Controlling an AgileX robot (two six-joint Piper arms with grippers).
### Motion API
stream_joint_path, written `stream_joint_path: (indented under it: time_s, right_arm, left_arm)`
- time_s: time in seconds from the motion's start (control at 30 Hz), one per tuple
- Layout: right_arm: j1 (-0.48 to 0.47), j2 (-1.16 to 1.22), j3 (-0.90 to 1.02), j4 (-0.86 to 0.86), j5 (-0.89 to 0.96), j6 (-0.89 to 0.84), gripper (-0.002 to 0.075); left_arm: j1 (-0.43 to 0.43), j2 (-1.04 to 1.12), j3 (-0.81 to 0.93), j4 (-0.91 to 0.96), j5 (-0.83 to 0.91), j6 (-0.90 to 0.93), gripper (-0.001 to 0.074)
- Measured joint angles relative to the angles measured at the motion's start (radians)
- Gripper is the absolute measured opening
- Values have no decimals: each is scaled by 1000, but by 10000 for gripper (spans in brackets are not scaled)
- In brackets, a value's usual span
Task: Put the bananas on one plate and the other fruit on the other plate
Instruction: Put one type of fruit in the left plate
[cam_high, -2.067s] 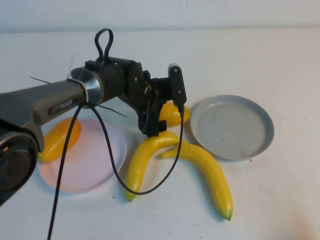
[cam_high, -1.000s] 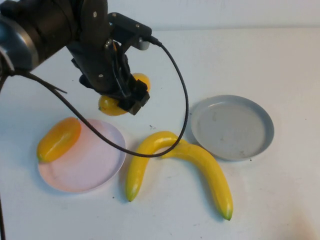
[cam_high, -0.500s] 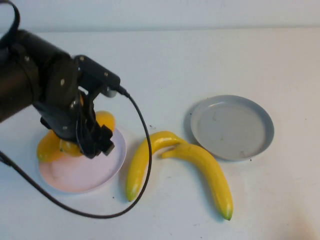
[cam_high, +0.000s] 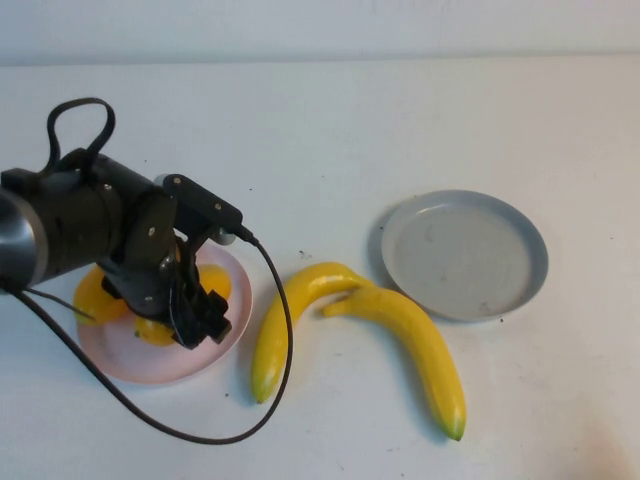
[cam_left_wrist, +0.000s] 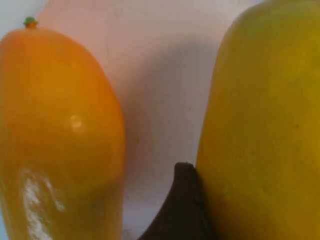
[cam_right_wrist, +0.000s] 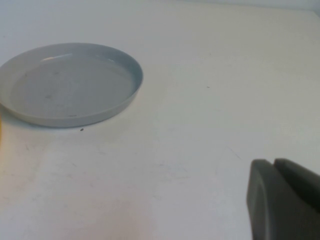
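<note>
Pink plate: left hand now lowered over it, clamped on yellow mango, newly carried beside orange mango. Grey plate: empty, right of pink plate. Bananas: between plates, on counter, pending. Right hand: together, near grey plate.

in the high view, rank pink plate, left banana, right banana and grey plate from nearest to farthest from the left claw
The left claw is down over the pink plate, holding a yellow fruit.
1. Pink plate: directly beneath it, at the left.
2. Left banana: just right of that plate.
3. Right banana: further right, centre.
4. Grey plate: far right.
</note>
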Motion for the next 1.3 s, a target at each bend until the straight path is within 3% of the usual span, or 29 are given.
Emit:
stream_joint_path:
  time_s: [0.17, 0.37, 0.63, 0.73, 0.8, 0.87, 0.9, 0.97, 1.07, 1.3]
  right_arm:
    - [0, 0, 0, 0, 0, 0, -17]
    - [0, 0, 0, 0, 0, 0, -17]
    - [0, 0, 0, 0, 0, 0, -17]
    - [0, 0, 0, 0, 0, 0, -17]
    - [0, 0, 0, 0, 0, 0, -17]
    - [0, 0, 0, 0, 0, 0, -17]
    - [0, 0, 0, 0, 0, 0, -17]
    - [0, 0, 0, 0, 0, 0, -17]
    - [0, 0, 0, 0, 0, 0, -17]
    - [0, 0, 0, 0, 0, 0, -17]
  left_arm:
    - [14, 0, 2, -9, -1, -27, 520]
    - [16, -2, 2, -25, -6, -88, 647]
    - [16, -95, -86, -49, 125, -123, 654]
    - [16, -151, -135, -51, 184, -136, 597]
    - [16, -193, -144, -47, 195, -149, 490]
    - [16, -229, -141, -45, 200, -156, 341]
    - [16, -249, -136, -45, 204, -156, 225]
    - [16, -299, -109, -45, 204, -156, 96]
    - [16, -399, -33, -45, 176, -158, 30]
    - [16, -736, 200, -45, 14, -181, 4]
